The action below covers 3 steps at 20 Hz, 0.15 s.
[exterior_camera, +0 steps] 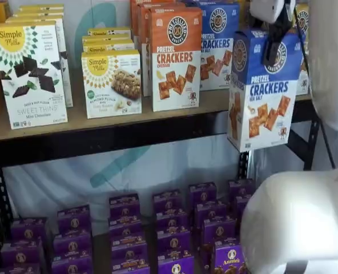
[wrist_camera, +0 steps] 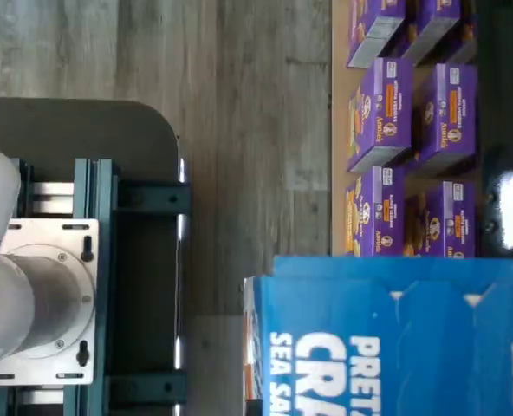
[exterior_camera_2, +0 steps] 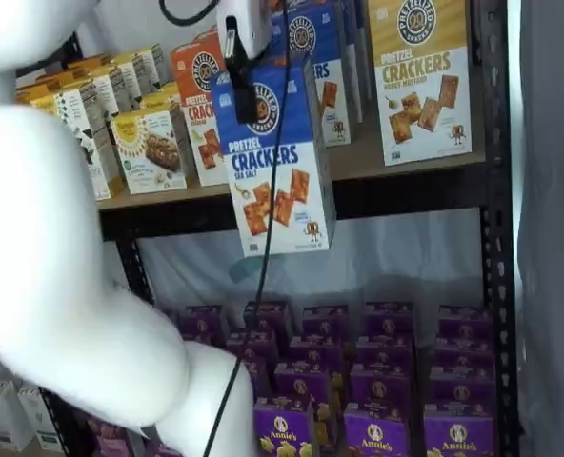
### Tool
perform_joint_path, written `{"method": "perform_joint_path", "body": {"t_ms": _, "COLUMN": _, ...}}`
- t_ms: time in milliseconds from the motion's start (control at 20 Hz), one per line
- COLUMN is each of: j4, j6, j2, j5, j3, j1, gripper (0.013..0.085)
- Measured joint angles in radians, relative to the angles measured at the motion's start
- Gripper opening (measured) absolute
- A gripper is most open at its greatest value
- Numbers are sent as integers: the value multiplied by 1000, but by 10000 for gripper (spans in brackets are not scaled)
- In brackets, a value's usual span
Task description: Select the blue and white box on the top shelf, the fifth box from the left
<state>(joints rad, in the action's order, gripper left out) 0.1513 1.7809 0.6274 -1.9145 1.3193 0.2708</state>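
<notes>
The blue and white box (exterior_camera: pixel 264 97) hangs in the air in front of the top shelf (exterior_camera: pixel 100 136), its lower edge below the black rail. It reads "PRETZEL CRACKERS Sea Salt" in both shelf views (exterior_camera_2: pixel 280 171). My gripper (exterior_camera: pixel 272 48) is shut on the box's blue top; one black finger (exterior_camera_2: pixel 245 100) lies down its front face. In the wrist view the box's blue top (wrist_camera: pixel 395 338) is close to the camera. A second blue carton (exterior_camera: pixel 217 45) still stands on the shelf behind.
An orange Cheddar carton (exterior_camera: pixel 176 57) and Simple Mills boxes (exterior_camera: pixel 29 74) stand to the left on the top shelf. A yellow-topped carton (exterior_camera_2: pixel 420 76) stands to the right. Purple Annie's boxes (exterior_camera: pixel 174 228) fill the shelf below. My white arm (exterior_camera_2: pixel 63 267) blocks part of the view.
</notes>
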Motion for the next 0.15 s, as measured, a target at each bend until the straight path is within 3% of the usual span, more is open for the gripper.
{"method": "perform_joint_path", "body": {"t_ms": 150, "j4": -4, "j6": 5, "j2": 24, "j5": 5, "j3": -28, "j1": 3, "gripper": 570}}
